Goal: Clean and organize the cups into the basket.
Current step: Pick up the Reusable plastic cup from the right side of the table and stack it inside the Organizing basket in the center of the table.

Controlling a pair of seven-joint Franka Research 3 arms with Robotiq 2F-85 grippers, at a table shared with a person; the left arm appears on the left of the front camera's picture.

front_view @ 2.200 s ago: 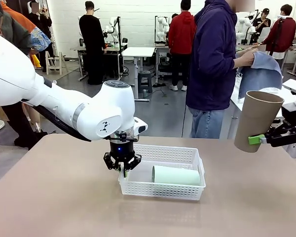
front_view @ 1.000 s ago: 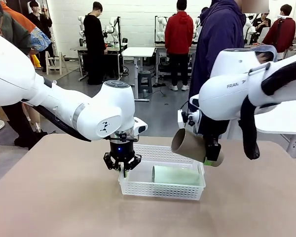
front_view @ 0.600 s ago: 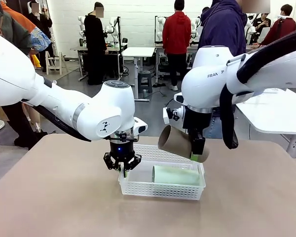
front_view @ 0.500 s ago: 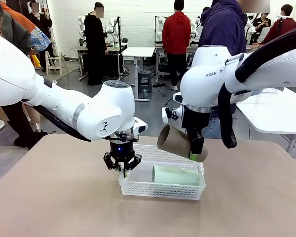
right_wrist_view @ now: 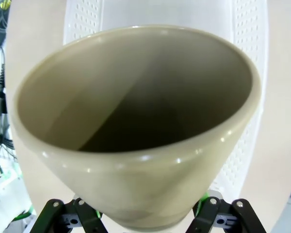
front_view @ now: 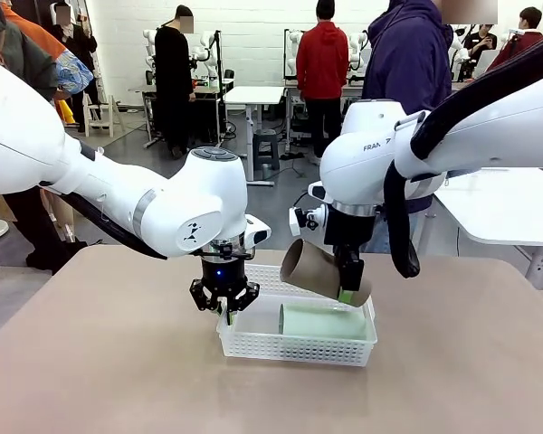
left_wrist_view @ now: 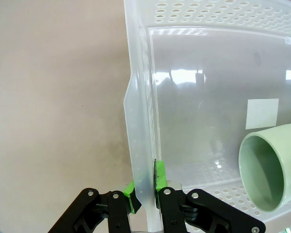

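Cup (front_view: 312, 269) in right gripper (front_view: 348, 291); left gripper (front_view: 224, 307) pinches basket (front_view: 294, 348).

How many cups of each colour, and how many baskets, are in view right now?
Tan-brown cup: 1
Mint green cup: 1
White mesh basket: 1
Total: 3

We are looking beyond the tan desk (front_view: 90, 362) at a grey floor (front_view: 271, 203), a white back wall (front_view: 253, 36), white work tables (front_view: 253, 93), a stool (front_view: 265, 143) and people (front_view: 322, 63) standing.
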